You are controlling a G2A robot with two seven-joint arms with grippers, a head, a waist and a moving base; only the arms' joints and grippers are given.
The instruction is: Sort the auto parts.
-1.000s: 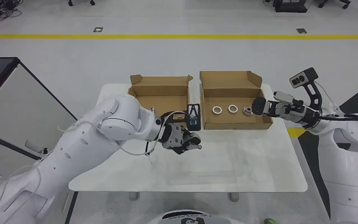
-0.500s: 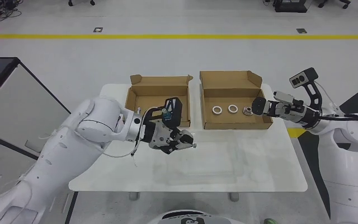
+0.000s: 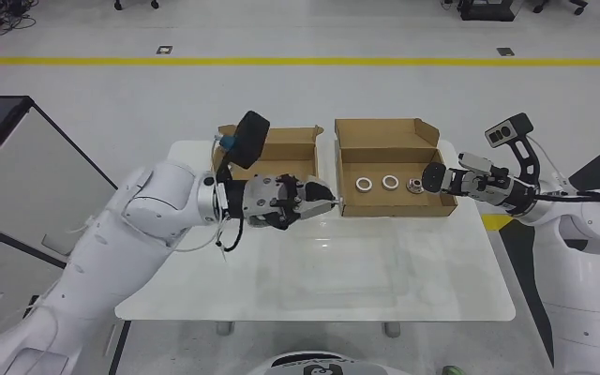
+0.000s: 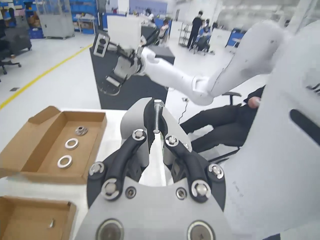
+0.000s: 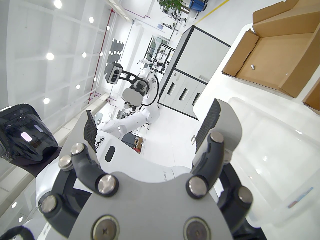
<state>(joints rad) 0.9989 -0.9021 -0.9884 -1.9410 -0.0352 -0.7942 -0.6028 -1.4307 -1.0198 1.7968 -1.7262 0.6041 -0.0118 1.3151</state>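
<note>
My left gripper (image 3: pixel 323 200) (image 4: pixel 155 123) is shut on a threaded steel bolt (image 4: pixel 156 116) and hovers over the table by the front corners of the two cardboard boxes, pointing at the right box. The right box (image 3: pixel 389 202) (image 4: pixel 32 148) holds two washers (image 3: pixel 377 183) (image 4: pixel 71 143) and a flanged nut (image 3: pixel 412 184) (image 4: pixel 81 131). The left box (image 3: pixel 272 150) (image 5: pixel 272 58) holds one small bolt (image 5: pixel 253 66); my left arm hides part of its floor. My right gripper (image 3: pixel 429 178) (image 5: pixel 150 123) is open with nothing in it, at the right box's right end.
A clear plastic tray (image 3: pixel 375 267) (image 5: pixel 275 156) lies on the white table (image 3: pixel 469 291) in front of the boxes. The boxes' lids stand open at the back. A seated person's legs (image 4: pixel 212 121) show beyond the table.
My left arm has swung its wrist up and round, and its gripper went from low over the table before the left box to pointing right. My right arm has kept still.
</note>
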